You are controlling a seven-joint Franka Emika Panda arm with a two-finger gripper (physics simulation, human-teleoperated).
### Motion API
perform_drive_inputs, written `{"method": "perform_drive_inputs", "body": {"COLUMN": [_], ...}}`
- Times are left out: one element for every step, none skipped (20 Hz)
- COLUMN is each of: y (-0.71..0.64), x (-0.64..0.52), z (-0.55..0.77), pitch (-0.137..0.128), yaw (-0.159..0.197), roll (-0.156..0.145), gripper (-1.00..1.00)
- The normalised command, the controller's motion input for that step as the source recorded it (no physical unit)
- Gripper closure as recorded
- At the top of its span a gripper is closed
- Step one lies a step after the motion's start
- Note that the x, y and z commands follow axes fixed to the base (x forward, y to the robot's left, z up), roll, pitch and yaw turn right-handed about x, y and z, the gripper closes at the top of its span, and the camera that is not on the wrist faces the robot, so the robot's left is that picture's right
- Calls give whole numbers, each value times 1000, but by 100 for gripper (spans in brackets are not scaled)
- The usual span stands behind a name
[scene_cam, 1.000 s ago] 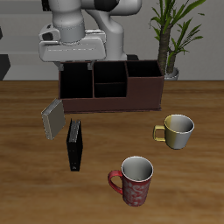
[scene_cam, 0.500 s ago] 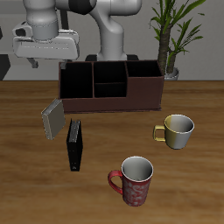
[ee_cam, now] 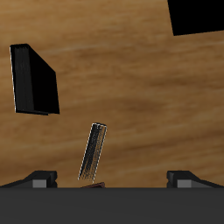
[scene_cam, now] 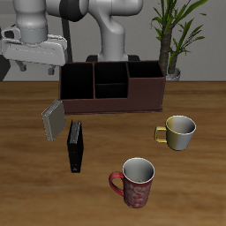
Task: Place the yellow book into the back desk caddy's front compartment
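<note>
— Where's the gripper [scene_cam: 37,67]?
— Upper left of the exterior view, fingers spread apart, holding nothing.
— And the yellow book [scene_cam: 53,120]?
— Left of centre, on the table [scene_cam: 194,177], beside the black book [scene_cam: 77,146]; the back desk caddy [scene_cam: 112,86] stands above.

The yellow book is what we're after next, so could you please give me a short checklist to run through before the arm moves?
1. Yellow book free, standing on the table beside the black book: ok.
2. Gripper empty, jaws apart: ok.
3. Gripper above the book: not ok, it hangs high, off to the side.
4. Front compartment of the back desk caddy empty: ok.
5. Mugs clear of the path: ok.
</note>
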Motion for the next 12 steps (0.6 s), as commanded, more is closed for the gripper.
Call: {"method": "perform_drive_inputs", "body": {"y": [47,236,240,328,352,255,15,449,24,188,84,13], "x": [210,85,135,35,91,83,-45,278,-47,70,39,6], "z": [-423,-325,-378,-339,-371,-393,20,-784,18,-307,-329,-469], "pitch": [43,15,-5,9,25,22,0,61,0,37,-17,-11], "yaw": [-28,-38,-12,30,-34,64,0,-60,0,45,3,-145], "roll": [-69,22,22,14,110,-20,0,46,0,35,18,5], "gripper": [-100,-100,-100,-100,-100,-100,-100,-100,-100,-100,-100,-100]}}
